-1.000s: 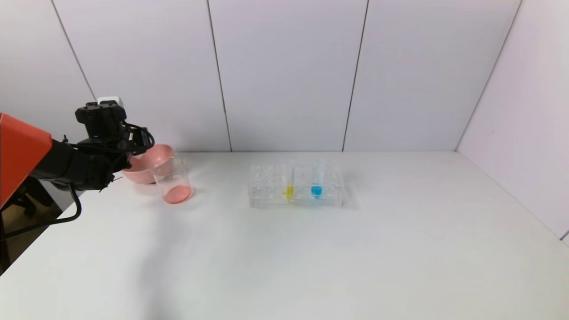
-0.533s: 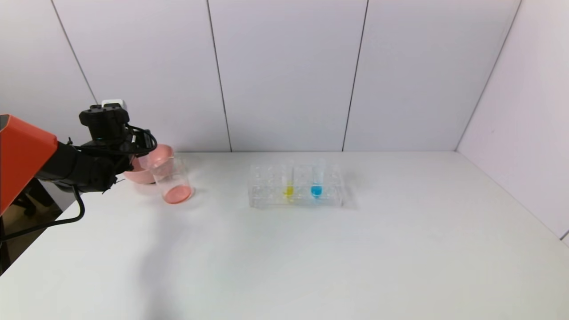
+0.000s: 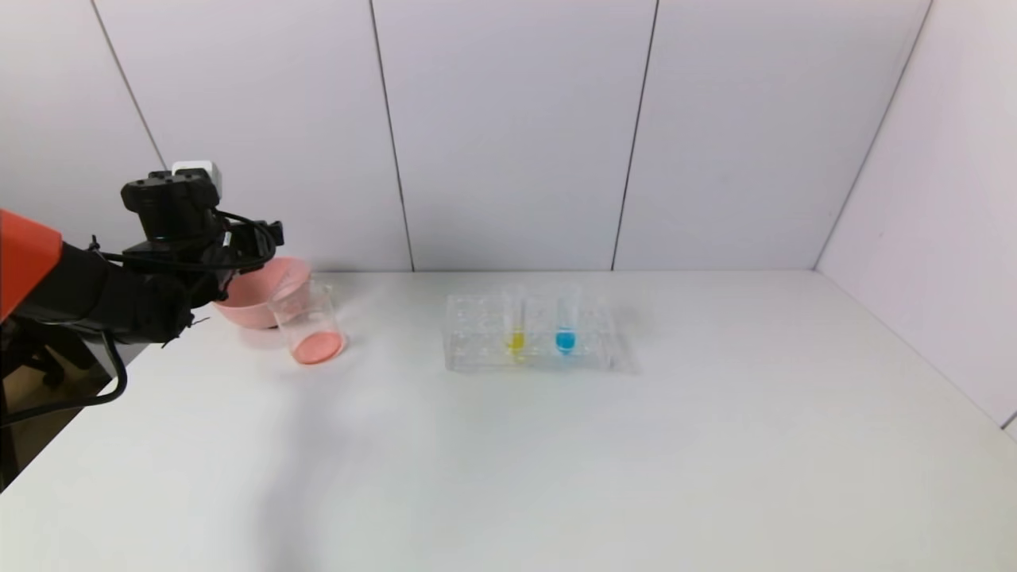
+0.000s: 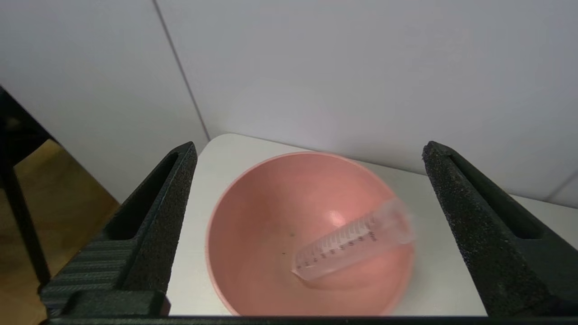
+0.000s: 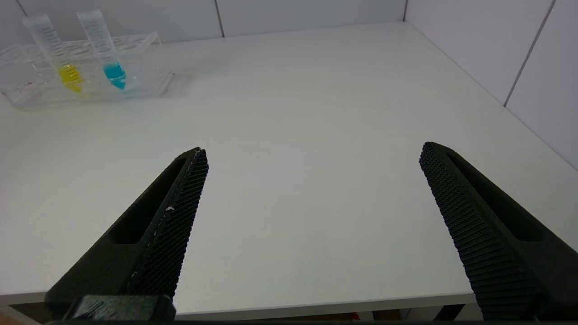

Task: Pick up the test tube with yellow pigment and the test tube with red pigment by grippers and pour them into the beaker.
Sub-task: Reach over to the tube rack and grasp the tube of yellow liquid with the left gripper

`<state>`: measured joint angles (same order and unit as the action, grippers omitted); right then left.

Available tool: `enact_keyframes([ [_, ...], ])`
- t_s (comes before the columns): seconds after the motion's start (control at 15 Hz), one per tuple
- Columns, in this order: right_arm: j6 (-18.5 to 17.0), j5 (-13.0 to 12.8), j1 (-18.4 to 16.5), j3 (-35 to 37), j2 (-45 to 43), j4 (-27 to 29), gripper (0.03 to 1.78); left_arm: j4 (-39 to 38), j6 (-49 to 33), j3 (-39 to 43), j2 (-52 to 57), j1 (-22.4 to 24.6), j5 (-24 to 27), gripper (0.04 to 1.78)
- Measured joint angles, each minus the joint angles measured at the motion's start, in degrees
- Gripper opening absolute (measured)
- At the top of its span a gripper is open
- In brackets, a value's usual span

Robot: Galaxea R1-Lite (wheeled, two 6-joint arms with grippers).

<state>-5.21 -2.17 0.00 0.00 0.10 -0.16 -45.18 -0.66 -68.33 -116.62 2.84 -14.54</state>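
Note:
My left gripper (image 3: pixel 266 237) is open and empty, hovering over the pink bowl (image 3: pixel 248 306) at the table's far left; the left wrist view shows its jaws wide apart (image 4: pixel 307 149). A clear graduated tube (image 4: pixel 352 246) with no pigment showing lies slanted inside the bowl (image 4: pixel 253 234). No tube with an orange-red bottom is in view. The beaker (image 3: pixel 307 322) stands beside the bowl with orange-red pigment at its bottom. The test tube with yellow pigment (image 3: pixel 516 330) stands in the rack (image 3: pixel 477 338) and also shows in the right wrist view (image 5: pixel 63 63). My right gripper (image 5: pixel 311 151) is open over the table's near edge.
A tube with a blue bottom (image 3: pixel 566 334) stands next to the yellow one in the clear rack (image 5: pixel 144 49). White walls close the table at the back and right. The table's left edge runs just beyond the bowl.
My left gripper has risen a little and shifted left above the pink bowl. The beaker, the rack and its tubes have not moved.

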Motion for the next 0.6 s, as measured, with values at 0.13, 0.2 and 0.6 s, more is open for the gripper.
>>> enact_keyframes([
  [0.13,0.0,0.0,0.0,0.0,0.0,0.0,1.71,0.5,-0.1,3.8,5.1,-1.4,4.5,1.76],
  [0.2,0.0,0.0,0.0,0.0,0.0,0.0,1.71,1.1,-0.1,6.2,7.7,-2.3,6.9,1.76],
  [0.6,0.0,0.0,0.0,0.0,0.0,0.0,1.71,9.9,0.9,25.3,26.0,-12.0,26.2,1.76],
])
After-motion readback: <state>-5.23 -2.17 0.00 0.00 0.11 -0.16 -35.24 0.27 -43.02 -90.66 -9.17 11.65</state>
